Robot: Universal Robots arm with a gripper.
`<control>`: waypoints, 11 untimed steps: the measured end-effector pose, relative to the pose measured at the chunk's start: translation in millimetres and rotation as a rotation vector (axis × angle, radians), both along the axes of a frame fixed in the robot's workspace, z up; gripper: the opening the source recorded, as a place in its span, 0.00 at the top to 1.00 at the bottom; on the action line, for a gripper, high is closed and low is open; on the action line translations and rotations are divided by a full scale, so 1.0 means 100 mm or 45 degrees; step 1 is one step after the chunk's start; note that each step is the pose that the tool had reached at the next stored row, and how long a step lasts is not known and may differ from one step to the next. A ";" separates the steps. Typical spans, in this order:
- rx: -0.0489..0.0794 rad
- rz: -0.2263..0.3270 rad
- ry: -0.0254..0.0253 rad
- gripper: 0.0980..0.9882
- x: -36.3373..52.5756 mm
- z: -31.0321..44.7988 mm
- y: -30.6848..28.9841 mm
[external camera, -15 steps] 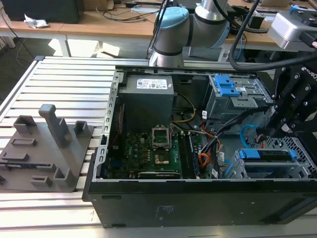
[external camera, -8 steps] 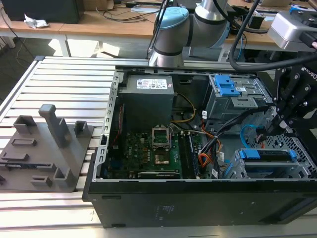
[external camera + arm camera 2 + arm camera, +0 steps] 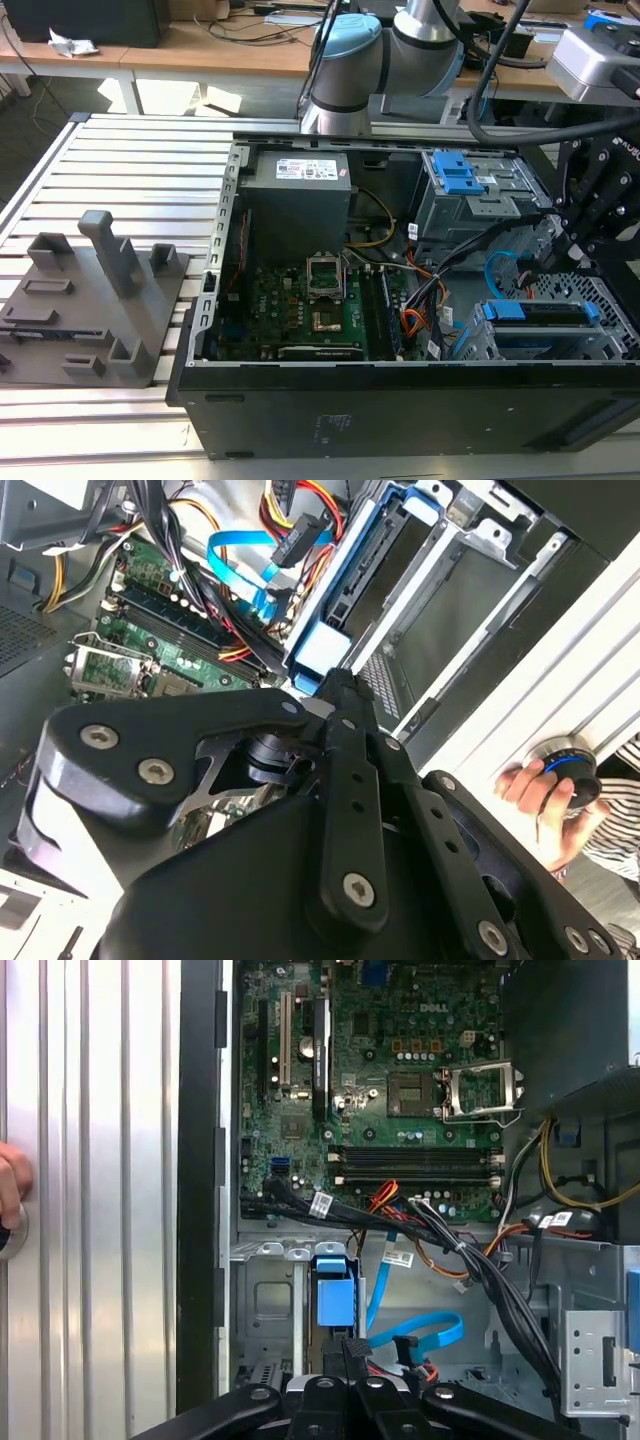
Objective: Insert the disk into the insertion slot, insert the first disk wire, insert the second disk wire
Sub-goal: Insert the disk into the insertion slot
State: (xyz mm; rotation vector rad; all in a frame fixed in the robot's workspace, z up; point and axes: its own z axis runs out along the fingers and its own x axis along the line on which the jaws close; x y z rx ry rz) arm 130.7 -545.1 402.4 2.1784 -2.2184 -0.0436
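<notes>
The disk (image 3: 535, 312) looks seated in the slot (image 3: 605, 300) at four o'clock of the case (image 3: 300, 410) in the exterior view, the hand (image 3: 350, 1352) at its end, closed, while the blue wire (image 3: 425, 1332) loops loose, apparently unplugged.

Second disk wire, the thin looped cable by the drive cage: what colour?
The second disk wire is light blue, clearest in the first wrist view.

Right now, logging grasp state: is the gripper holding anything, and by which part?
No, it holds nothing. The gripper is at the blue end of the disk, which sits in the insertion slot.
</notes>
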 end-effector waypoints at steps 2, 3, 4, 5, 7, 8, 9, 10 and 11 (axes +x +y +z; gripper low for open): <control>0.000 0.000 0.0028 0.99 0.018 -0.067 0.000; 0.000 0.000 0.0032 0.99 0.019 -0.100 -0.001; 0.000 0.000 0.0032 0.99 0.020 -0.141 0.000; 0.000 0.000 0.0033 0.99 0.020 -0.161 0.000; 0.000 0.000 0.0033 0.99 0.020 -0.199 0.000; 0.000 0.000 0.0033 0.99 0.020 -0.212 0.000; 0.000 0.000 0.0033 0.99 0.020 -0.237 0.000; 0.000 0.000 0.0033 0.99 0.020 -0.259 0.000; 0.000 0.000 0.0033 0.99 0.020 -0.280 0.000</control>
